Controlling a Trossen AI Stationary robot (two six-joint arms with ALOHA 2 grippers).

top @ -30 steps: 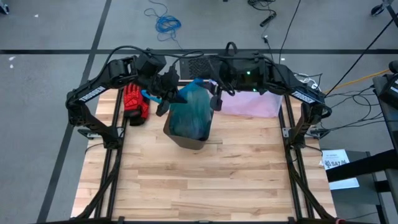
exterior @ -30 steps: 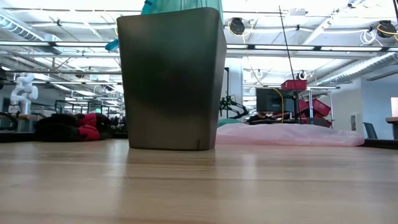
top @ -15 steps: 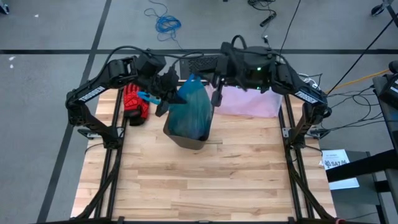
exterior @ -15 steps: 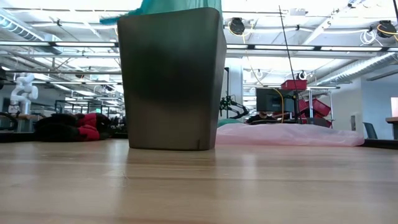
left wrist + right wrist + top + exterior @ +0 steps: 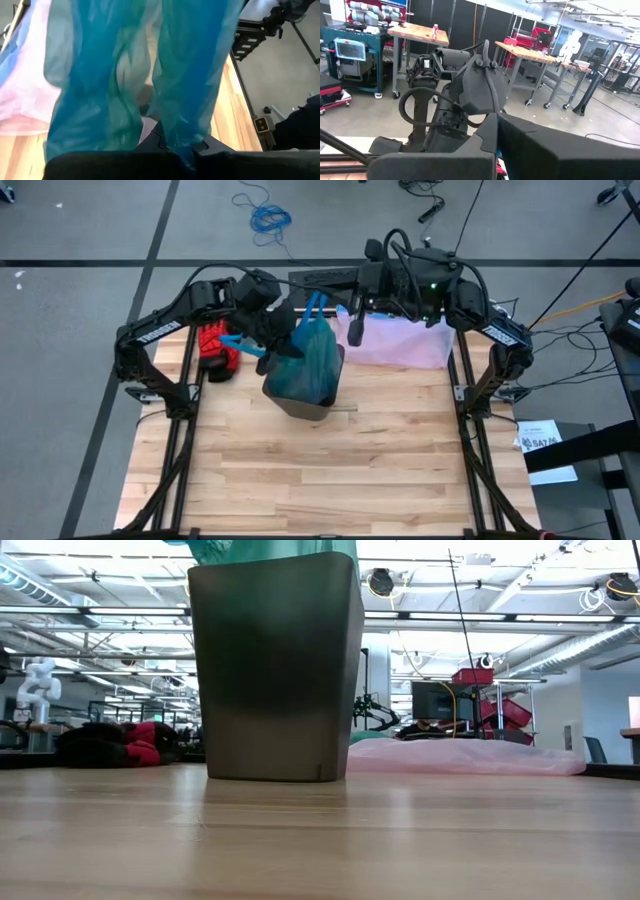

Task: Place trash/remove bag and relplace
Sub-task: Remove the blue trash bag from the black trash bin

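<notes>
Low view cuts off the bag (image 5: 308,358) above the bin (image 5: 275,665) rim. Left pincer (image 5: 283,345) clamped on bag over bin; right pincer (image 5: 354,332) beside it, closed, empty.

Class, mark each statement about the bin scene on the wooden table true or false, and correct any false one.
1. The teal bag sits in the dark bin. True.
2. The left gripper is shut on the teal bag. True.
3. The right gripper is also gripping the bag. False: it is shut, beside the bag and holding nothing.
4. The pink bag lies inside the bin. False: it lies on the table beside the bin, below the right arm.
5. A red glove lies near the left arm. True.
</notes>
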